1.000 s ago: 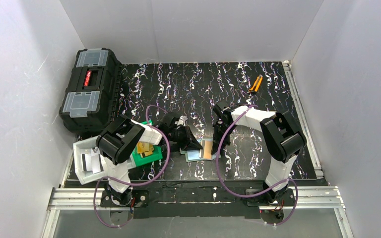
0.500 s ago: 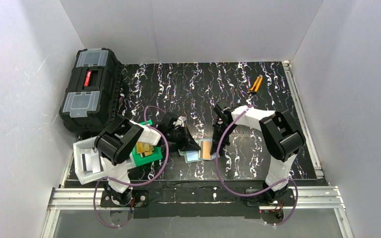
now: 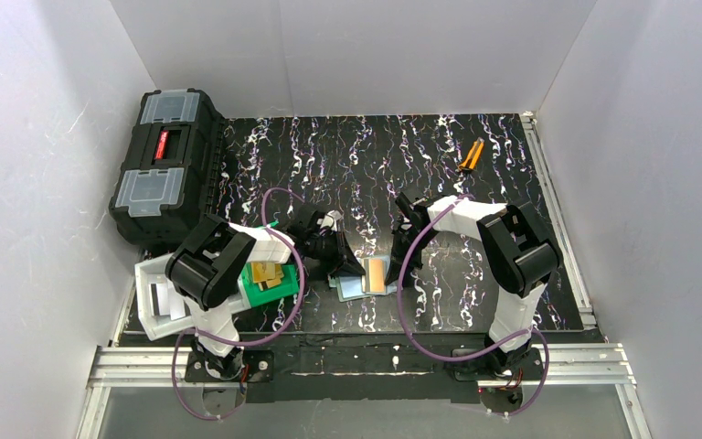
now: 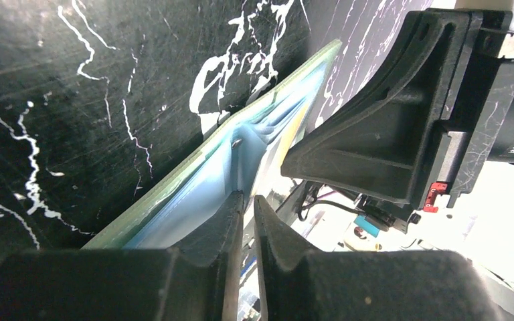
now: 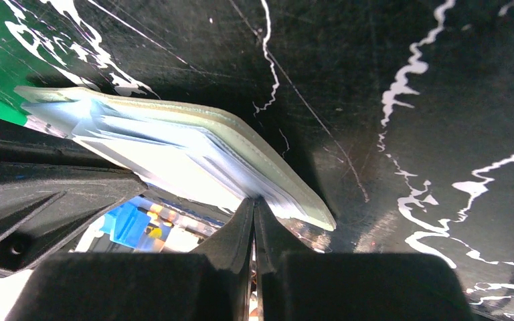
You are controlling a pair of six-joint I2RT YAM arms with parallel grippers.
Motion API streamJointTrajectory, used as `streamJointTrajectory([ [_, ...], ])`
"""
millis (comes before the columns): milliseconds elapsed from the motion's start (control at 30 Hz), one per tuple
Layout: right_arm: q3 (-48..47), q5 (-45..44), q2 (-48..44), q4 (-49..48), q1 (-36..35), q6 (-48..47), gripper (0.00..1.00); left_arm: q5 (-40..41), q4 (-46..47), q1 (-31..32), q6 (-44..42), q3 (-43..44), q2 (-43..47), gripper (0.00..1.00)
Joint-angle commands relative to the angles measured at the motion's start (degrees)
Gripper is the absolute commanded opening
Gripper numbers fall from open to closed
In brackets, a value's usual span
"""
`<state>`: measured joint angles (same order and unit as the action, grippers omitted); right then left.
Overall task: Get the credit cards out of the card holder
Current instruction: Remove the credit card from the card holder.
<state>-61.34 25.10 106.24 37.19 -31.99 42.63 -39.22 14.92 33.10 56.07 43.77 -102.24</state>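
We see the black marbled bench (image 3: 512, 155) carrying everything. A black toolbox (image 3: 160, 165) sits far left of the card holder (image 3: 355, 285) and behind it. A white bin (image 3: 154, 306) lies well left of the holder, and a green bin (image 3: 270, 293) with gold credit cards (image 3: 265, 273) in it lies nearer on that side. The holder lies spread open between the two arms. The left end effector (image 4: 245, 200) is nearly closed, its tips at the holder's pale blue inside. The right end effector (image 5: 253, 204) is closed at the holder's opposite edge. The left one pinches it; we cannot tell whether the right one does. An orange card (image 3: 377, 273) shows on the holder's right panel. An orange-handled tool (image 3: 471, 155) lies far behind the holder, to its right.
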Motion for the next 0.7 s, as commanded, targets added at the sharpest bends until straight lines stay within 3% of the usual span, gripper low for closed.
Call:
streamJointTrajectory([
  [0, 2.94, -10.69, 4.02, -4.36, -0.18, -1.18, 0.08, -1.0, 0.08, -0.64, -0.47, 1.11, 3.23, 0.13],
  [167, 2.96, -10.47, 4.1, -4.37, -0.16, -1.15, 0.08, -1.03, 0.85, -0.68, -0.03, 0.67, 3.12, 0.12],
  [467, 2.96, -10.47, 4.14, -4.38, -0.09, -1.2, 0.08, -1.63, 3.16, -0.67, 1.33, 0.27, 1.94, 0.0],
  [667, 2.94, -10.51, 4.17, -4.27, -0.09, -1.08, 0.08, 0.02, 0.9, -0.96, 0.55, 0.29, 2.49, 0.0],
])
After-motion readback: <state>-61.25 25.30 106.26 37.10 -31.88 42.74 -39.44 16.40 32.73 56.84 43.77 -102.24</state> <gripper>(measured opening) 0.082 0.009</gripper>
